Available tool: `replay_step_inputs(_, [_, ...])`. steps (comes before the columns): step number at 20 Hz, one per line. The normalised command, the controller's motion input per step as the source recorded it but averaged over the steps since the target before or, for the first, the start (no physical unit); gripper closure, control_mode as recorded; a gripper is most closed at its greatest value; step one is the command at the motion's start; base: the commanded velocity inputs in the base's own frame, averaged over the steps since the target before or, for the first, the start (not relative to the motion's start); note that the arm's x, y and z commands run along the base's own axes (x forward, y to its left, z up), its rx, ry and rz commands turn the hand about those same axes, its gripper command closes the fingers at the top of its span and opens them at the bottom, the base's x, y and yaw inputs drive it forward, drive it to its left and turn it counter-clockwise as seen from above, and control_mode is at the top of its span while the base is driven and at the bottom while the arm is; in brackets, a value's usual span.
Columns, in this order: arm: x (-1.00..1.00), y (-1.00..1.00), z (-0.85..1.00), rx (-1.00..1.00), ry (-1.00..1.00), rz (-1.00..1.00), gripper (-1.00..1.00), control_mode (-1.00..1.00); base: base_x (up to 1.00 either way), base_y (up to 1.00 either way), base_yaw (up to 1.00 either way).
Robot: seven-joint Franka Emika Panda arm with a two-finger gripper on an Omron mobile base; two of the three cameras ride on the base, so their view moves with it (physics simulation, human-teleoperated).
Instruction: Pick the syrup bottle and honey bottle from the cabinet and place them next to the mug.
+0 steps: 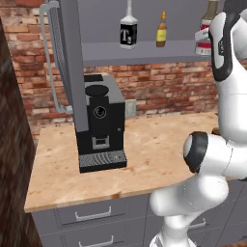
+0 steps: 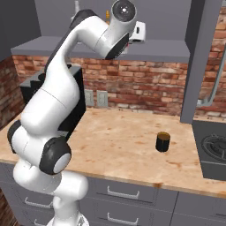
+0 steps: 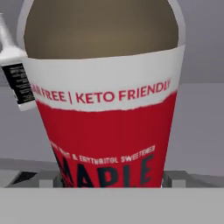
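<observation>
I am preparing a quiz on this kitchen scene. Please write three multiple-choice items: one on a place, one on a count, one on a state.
1. Where does the mug stand?
A. on the wooden counter
B. on the cabinet shelf
C. on the coffee machine

2. How many bottles stand on the cabinet shelf?
A. one
B. three
C. five

3. How does the syrup bottle stand?
A. lying flat
B. upright on the shelf
C. placed beside the mug

Key: 1 A, the right base view shows it on the counter. 2 B, black T bottle, honey bottle, syrup bottle. 3 B, its red label reads level before the gripper.
</observation>
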Motion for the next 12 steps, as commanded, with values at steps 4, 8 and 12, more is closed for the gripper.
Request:
replay_step_inputs(4, [-0.78, 0.0, -0.11, 0.0, 0.0, 0.0, 1.0, -1.0, 0.0, 0.0, 0.0])
replay_step_inputs(8, [-0.81, 0.0, -0.18, 0.0, 0.0, 0.0, 1.0, -1.0, 0.0, 0.0, 0.0])
replay_step_inputs(12, [-0.82, 0.0, -0.19, 0.0, 0.0, 0.0, 1.0, -1.0, 0.0, 0.0, 0.0])
